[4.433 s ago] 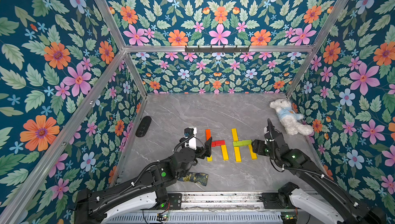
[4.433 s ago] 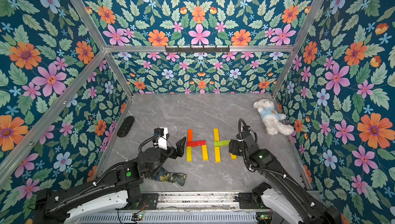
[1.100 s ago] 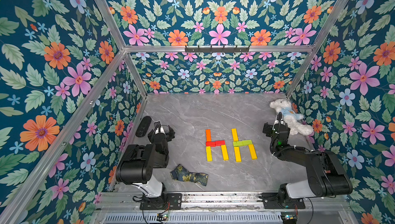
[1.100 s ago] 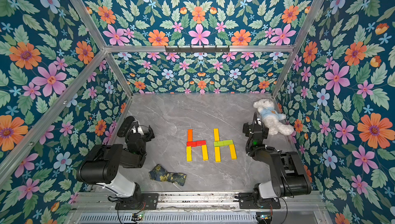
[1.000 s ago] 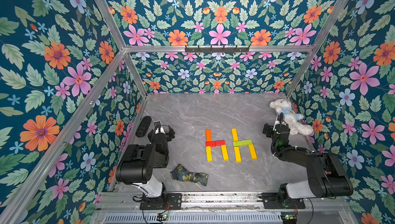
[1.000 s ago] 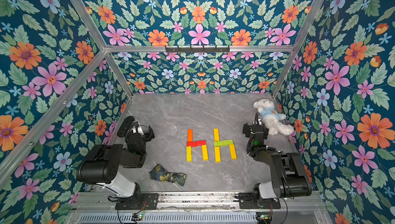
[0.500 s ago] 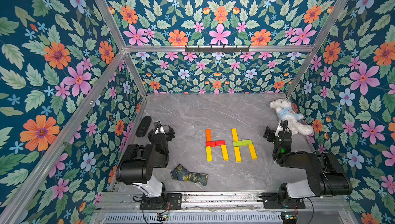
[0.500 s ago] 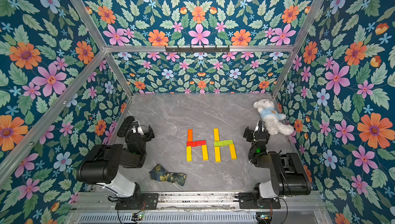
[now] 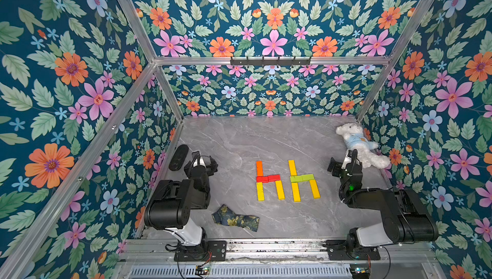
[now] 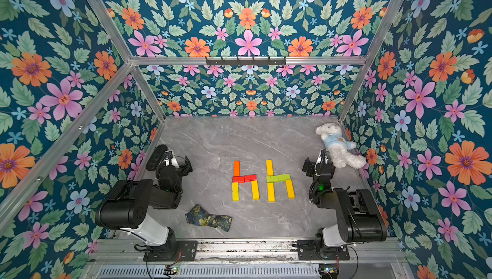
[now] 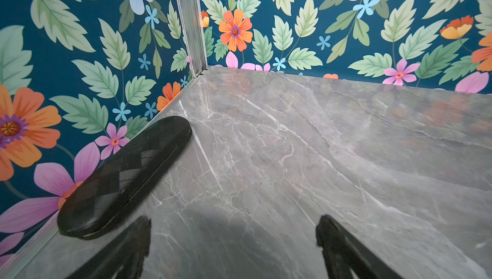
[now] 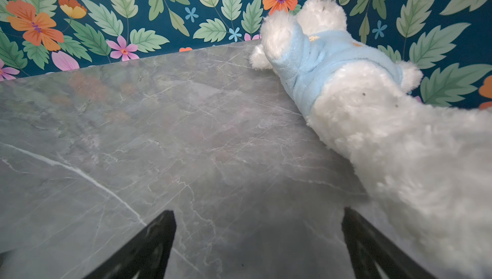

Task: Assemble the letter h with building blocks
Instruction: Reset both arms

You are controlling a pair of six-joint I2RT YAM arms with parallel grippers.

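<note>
The building blocks lay as 2 finished h shapes. The left gripper and right gripper both gaped empty, and parking well meant no brush against them.

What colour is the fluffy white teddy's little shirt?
Light blue. The shirt shows best in the right wrist view.

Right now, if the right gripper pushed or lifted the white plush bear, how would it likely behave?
The plush bear would probably sag when lifted: its fluffy body lies slumped on the table. Looking light, it would likely drag under a push, not roll. Its fur should compress, so the open right gripper may need a deep bite.
</note>
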